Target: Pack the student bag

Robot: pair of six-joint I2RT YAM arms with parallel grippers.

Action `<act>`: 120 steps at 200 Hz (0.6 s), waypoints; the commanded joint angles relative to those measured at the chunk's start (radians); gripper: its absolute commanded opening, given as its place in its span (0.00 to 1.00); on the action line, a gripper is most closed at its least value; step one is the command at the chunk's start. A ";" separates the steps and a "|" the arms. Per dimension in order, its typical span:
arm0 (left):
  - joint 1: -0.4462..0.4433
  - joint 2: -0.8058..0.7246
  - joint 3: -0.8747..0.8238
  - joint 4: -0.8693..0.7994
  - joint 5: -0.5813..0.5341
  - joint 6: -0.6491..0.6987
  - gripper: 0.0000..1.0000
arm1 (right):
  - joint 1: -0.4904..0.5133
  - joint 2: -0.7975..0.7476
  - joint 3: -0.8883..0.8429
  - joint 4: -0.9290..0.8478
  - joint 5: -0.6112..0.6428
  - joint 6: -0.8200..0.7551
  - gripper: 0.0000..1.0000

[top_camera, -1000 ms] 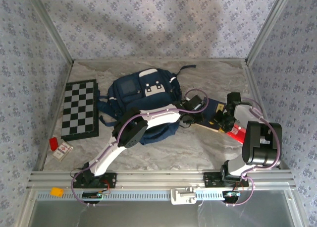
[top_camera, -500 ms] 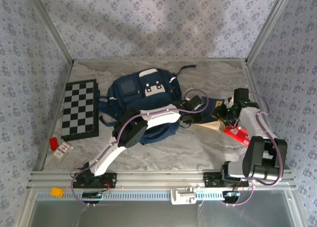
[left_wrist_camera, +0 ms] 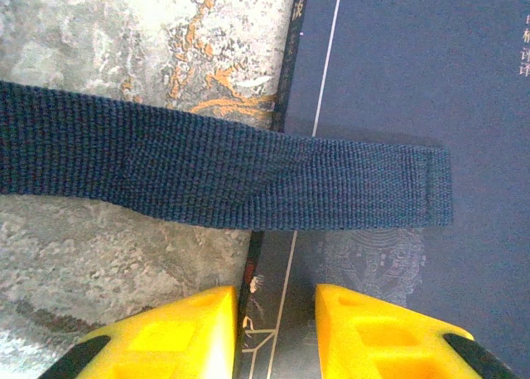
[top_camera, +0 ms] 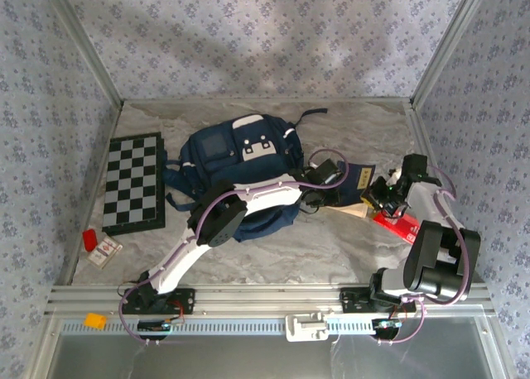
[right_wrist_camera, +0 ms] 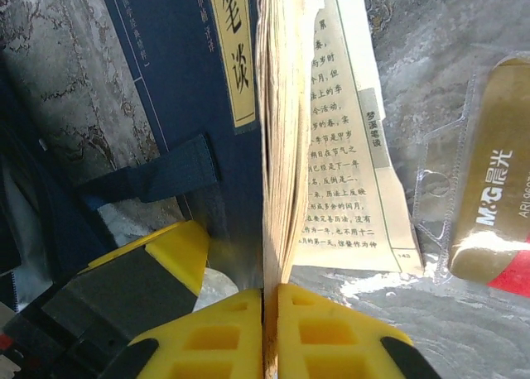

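The student bag (top_camera: 236, 160), navy with white trim, lies mid-table, and my left arm reaches across it. One of its straps (left_wrist_camera: 215, 180) lies over the edge of a blue book (left_wrist_camera: 414, 81). My left gripper (left_wrist_camera: 276, 300) stands open over that book's spine edge, holding nothing. From the right, my right gripper (right_wrist_camera: 271, 295) is shut on the edge of the blue book (right_wrist_camera: 178, 73), whose yellowed pages (right_wrist_camera: 348, 147) are fanned open. In the top view the book (top_camera: 354, 179) lies between the left gripper (top_camera: 325, 195) and the right gripper (top_camera: 379, 195).
A red and gold stationery pack (top_camera: 397, 224) lies just right of the book, close to my right arm. A chessboard (top_camera: 134, 182) lies at the left, with a small red item (top_camera: 89, 239) and a card box (top_camera: 105, 251) near its front corner. Frame walls bound the table.
My right gripper has closed on the book's edge, and it has lifted a little. The left arm has kept still.
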 commanded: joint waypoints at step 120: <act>0.084 -0.378 -0.165 -0.042 0.027 0.066 0.56 | 0.101 -0.200 0.137 -0.040 0.009 0.100 0.00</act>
